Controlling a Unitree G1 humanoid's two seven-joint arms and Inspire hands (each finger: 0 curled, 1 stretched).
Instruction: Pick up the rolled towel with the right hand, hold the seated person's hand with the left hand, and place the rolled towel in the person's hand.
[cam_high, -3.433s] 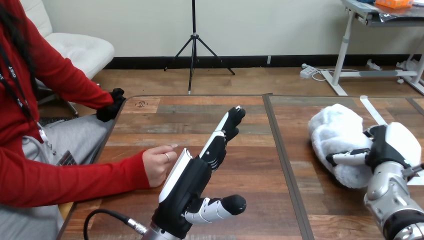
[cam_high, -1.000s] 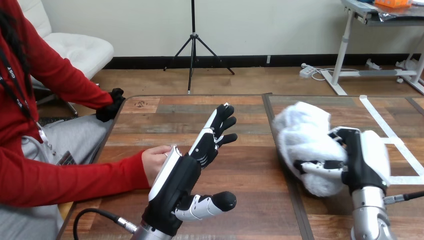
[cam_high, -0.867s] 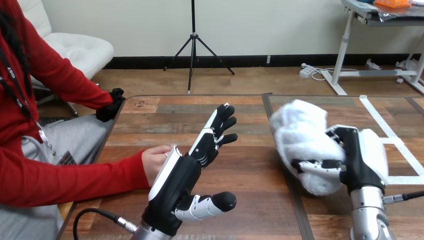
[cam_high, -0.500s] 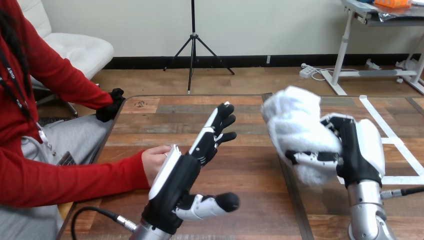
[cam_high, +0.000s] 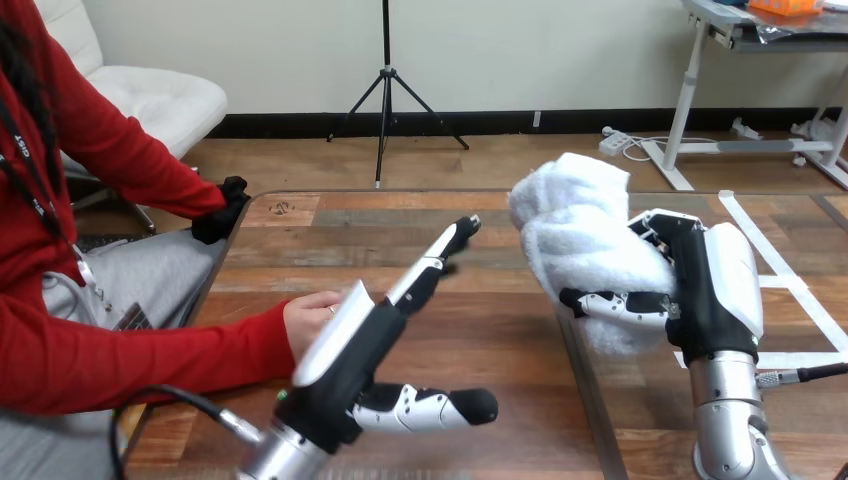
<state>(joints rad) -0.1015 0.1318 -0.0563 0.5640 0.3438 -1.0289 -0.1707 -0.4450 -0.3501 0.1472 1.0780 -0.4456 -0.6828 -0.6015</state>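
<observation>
Head view | my right hand (cam_high: 705, 290) curls around the fluffy white rolled towel (cam_high: 575, 230) | my left hand (cam_high: 355, 350), fingers straight, beside the person's hand (cam_high: 308, 325)

The wooden table (cam_high: 330, 240) of brown and grey planks has rounded far corners and a dark rim. A thin dark seam (cam_high: 585, 400) runs from its far edge toward the near edge, splitting the top into a left and a right part. On the left part, near the left edge, the person's hand (cam_high: 312, 322) rests with its red-sleeved forearm crossing the rim. On the right part, strips of white tape (cam_high: 775, 258) lie flat, one slanting, another crossing near the right edge. A small black thing (cam_high: 225, 208) sits at the far left corner; whether it rests on the top I cannot tell
</observation>
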